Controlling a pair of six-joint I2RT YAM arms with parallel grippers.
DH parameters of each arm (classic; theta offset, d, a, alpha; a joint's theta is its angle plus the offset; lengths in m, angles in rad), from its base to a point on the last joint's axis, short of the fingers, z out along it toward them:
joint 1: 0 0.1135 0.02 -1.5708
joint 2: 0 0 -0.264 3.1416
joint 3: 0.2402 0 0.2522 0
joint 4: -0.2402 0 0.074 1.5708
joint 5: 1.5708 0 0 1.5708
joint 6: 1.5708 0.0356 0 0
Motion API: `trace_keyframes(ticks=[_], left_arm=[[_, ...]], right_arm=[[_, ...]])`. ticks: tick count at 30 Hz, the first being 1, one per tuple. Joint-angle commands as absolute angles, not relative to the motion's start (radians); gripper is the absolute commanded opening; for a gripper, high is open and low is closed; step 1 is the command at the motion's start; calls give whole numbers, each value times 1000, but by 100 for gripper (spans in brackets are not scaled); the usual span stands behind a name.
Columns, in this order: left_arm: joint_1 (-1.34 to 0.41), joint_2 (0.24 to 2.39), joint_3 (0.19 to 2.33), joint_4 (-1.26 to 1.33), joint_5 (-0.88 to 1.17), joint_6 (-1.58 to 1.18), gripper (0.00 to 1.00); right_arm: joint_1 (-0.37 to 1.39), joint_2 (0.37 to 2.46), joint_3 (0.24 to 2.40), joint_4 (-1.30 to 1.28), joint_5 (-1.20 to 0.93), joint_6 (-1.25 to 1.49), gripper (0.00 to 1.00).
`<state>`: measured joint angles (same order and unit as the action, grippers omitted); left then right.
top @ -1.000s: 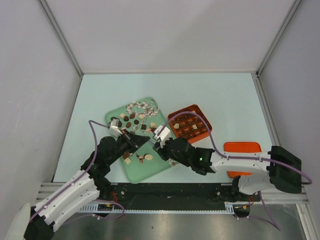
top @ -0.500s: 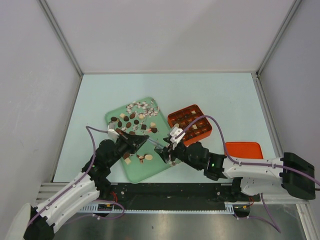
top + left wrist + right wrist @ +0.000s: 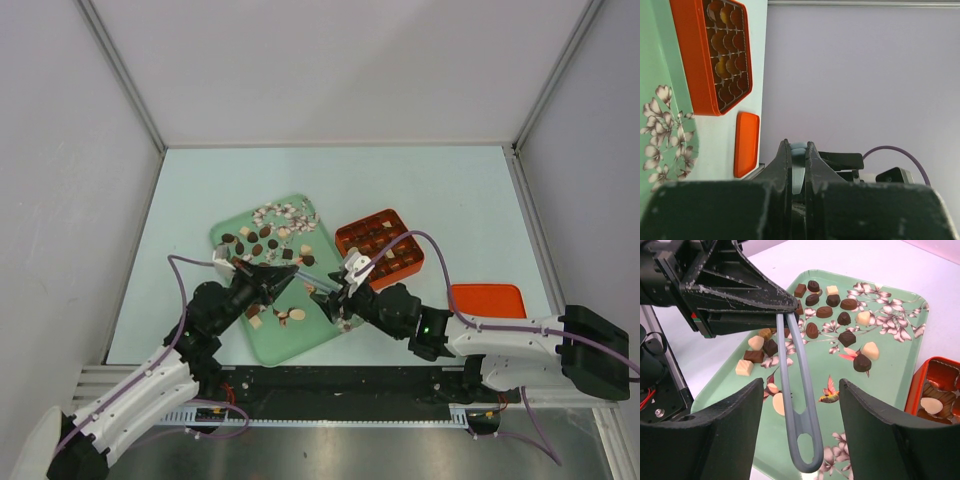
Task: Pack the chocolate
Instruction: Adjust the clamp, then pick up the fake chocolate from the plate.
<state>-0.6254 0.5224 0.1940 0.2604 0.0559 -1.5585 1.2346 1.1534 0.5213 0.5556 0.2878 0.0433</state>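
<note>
Chocolates [image 3: 262, 240] lie scattered on a green floral tray [image 3: 290, 345], mostly at its far end; they also show in the right wrist view [image 3: 830, 315]. My left gripper [image 3: 288, 280] is shut on the tip end of grey-blue tongs [image 3: 308, 287], held above the tray. In the left wrist view the tongs [image 3: 798, 172] sit pinched between the jaws of the left gripper [image 3: 797, 152]. My right gripper [image 3: 328, 300] is open. The loop end of the tongs [image 3: 799, 410] lies between the wide-apart fingers of the right gripper [image 3: 801, 390], touching neither.
An orange box with a grid of cells [image 3: 380, 247] stands right of the tray, several cells holding chocolates. Its orange lid [image 3: 487, 300] lies flat further right. Both show in the left wrist view, box [image 3: 715, 55] and lid [image 3: 746, 142]. Grey walls enclose the table.
My right gripper has risen slightly, and the tongs' loop end now lies between its fingers. My left gripper has risen slightly, still holding the tongs.
</note>
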Motion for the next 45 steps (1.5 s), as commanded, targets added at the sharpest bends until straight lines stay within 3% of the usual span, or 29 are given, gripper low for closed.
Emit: trace_keyframes(ticks=[1, 9, 17, 19, 21, 24, 30, 37, 45], left_arm=[[-624, 523, 173, 350, 84, -1614, 0], [-624, 540, 158, 410, 103, -1649, 0], [-624, 541, 160, 403, 101, -1628, 0], [-624, 534, 170, 371, 83, -1583, 9], [-623, 526, 196, 309, 57, -1481, 27], [-620, 519, 265, 152, -6, -1314, 45], [-585, 526, 475, -176, -196, -914, 69], [-554, 566, 731, -434, -365, -464, 78], [-548, 545, 687, -454, -552, -233, 80]], right_arm=[[1227, 1140, 520, 640, 295, 44, 64], [1216, 1138, 520, 655, 258, 48, 46], [1212, 1140, 522, 646, 203, 20, 15], [1210, 1134, 532, 602, 181, 2, 13], [1212, 1132, 544, 562, 157, -26, 11], [1209, 1131, 561, 460, 115, -76, 10], [1201, 1152, 629, 206, 57, -153, 9], [1190, 1239, 718, 6, 12, -225, 12], [1204, 1325, 788, -64, 21, -285, 17]])
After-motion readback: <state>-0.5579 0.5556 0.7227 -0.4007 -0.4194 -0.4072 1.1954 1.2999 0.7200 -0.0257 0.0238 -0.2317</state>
